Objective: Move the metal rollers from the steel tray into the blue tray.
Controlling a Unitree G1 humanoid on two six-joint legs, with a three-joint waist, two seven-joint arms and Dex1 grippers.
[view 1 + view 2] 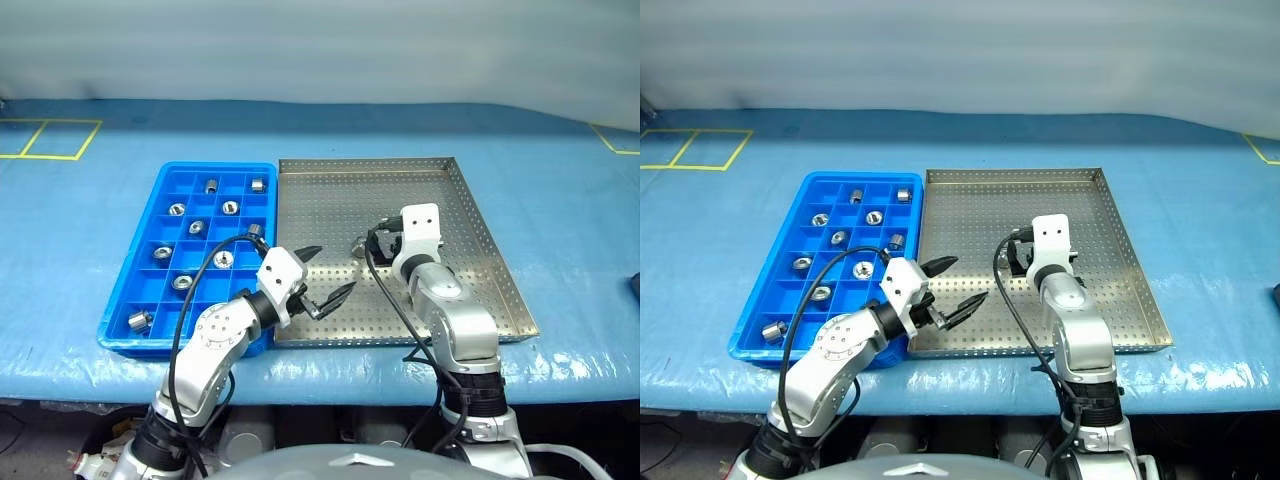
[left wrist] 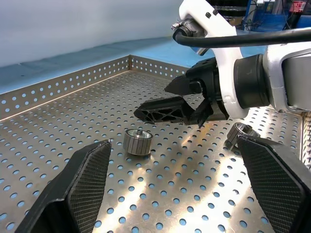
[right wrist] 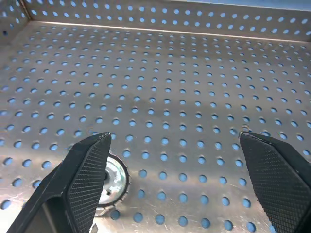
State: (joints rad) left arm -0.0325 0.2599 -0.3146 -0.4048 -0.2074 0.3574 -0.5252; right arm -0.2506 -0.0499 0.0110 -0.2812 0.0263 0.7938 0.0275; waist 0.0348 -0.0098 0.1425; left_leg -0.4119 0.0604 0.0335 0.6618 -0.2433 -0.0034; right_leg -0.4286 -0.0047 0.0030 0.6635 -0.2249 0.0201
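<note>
The metal rollers still to be moved are lying in the steel tray: one roller is standing on end just ahead of the right hand, which is hovering open and empty and is nearer than the left hand, also open, by the tray's near-left corner. The blue tray is holding the others.

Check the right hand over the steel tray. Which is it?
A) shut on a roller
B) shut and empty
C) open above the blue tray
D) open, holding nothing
D: the right hand has its fingers spread wide over the steel tray, with a roller lying loose by one finger.
</note>
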